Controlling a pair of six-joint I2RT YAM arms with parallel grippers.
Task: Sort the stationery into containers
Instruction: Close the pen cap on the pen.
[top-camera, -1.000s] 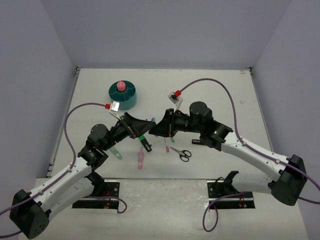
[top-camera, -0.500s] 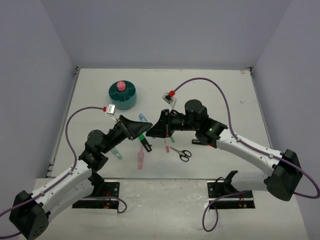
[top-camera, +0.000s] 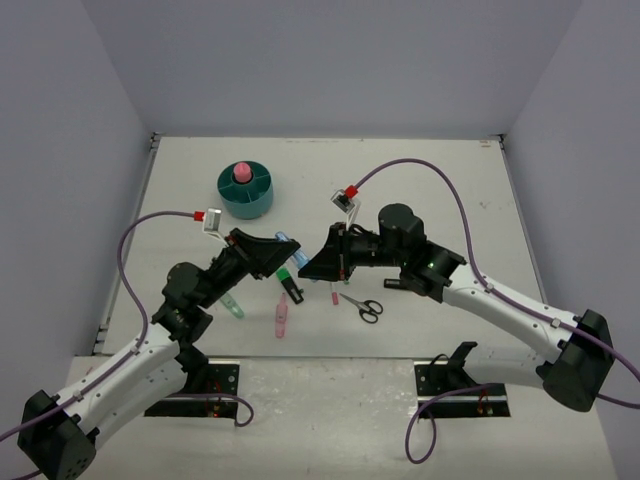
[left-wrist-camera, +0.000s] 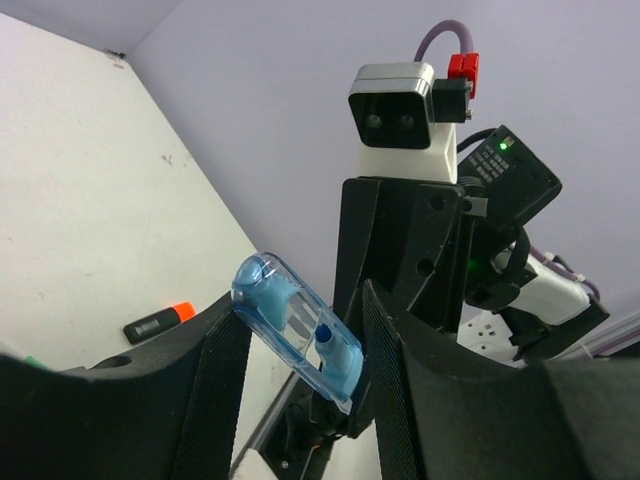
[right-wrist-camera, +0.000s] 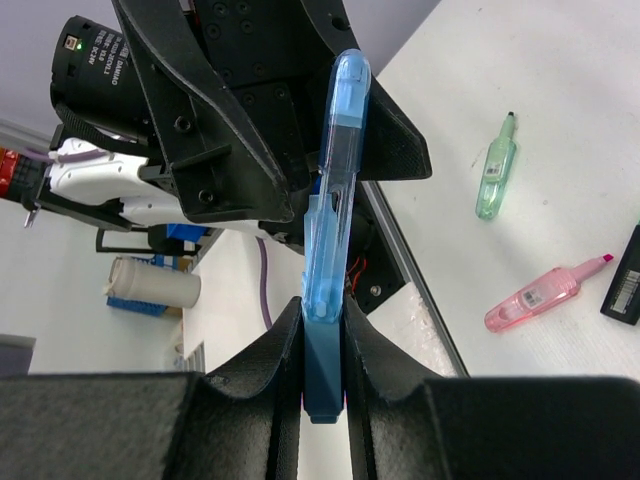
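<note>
Two sets of jaws meet above the middle of the white worktop (top-camera: 420, 180), both around one translucent blue plastic marker (right-wrist-camera: 335, 200): right gripper (right-wrist-camera: 322, 340) clenched at its solid blue end, left gripper (left-wrist-camera: 300, 335) still closing across its barrel. Far-left, the round teal plastic organizer (top-camera: 245, 192) stands well apart, bare worktop between.

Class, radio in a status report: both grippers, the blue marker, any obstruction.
Right gripper shut on blue marker. Left gripper around same marker, grip unconfirmed. Teal organizer apart, untouched.
</note>
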